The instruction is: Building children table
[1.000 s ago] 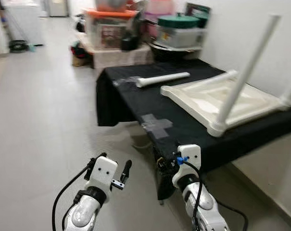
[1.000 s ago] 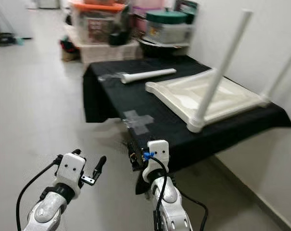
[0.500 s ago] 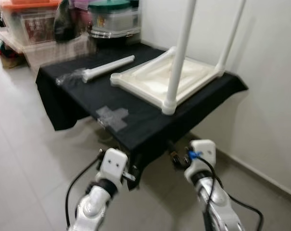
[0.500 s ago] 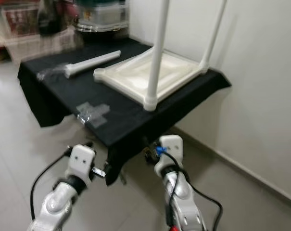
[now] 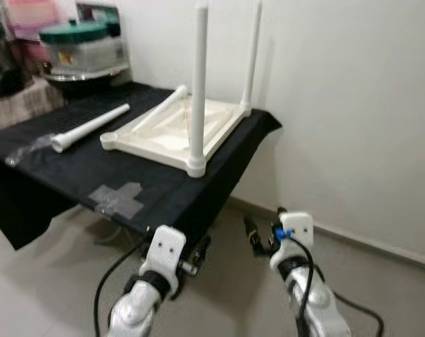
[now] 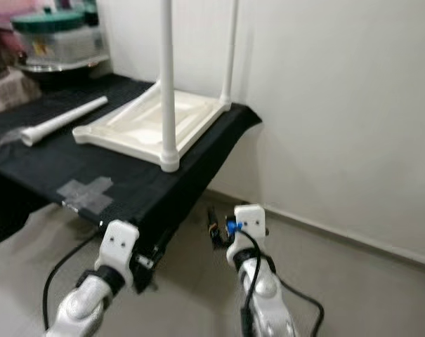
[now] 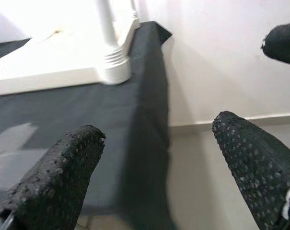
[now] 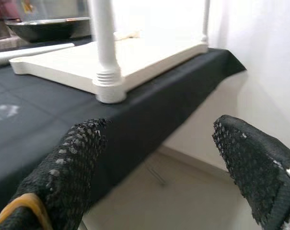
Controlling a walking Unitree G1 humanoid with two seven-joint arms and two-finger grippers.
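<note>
I see a white tabletop (image 5: 171, 128) lying upside down on a black cloth (image 5: 72, 172) over a bench beside a white wall (image 5: 352, 105). Two legs stand upright from it: one (image 5: 198, 84) at the near corner, another (image 5: 252, 60) at the far corner by the wall. A loose leg (image 5: 89, 129) lies flat on the cloth just left of the tabletop. A grey tape cross (image 5: 117, 198) marks the cloth's near edge. My left gripper (image 7: 159, 163) hovers low before the cloth edge, fingers spread, holding nothing. My right gripper (image 8: 154, 163) hovers beside it, fingers also spread and empty.
</note>
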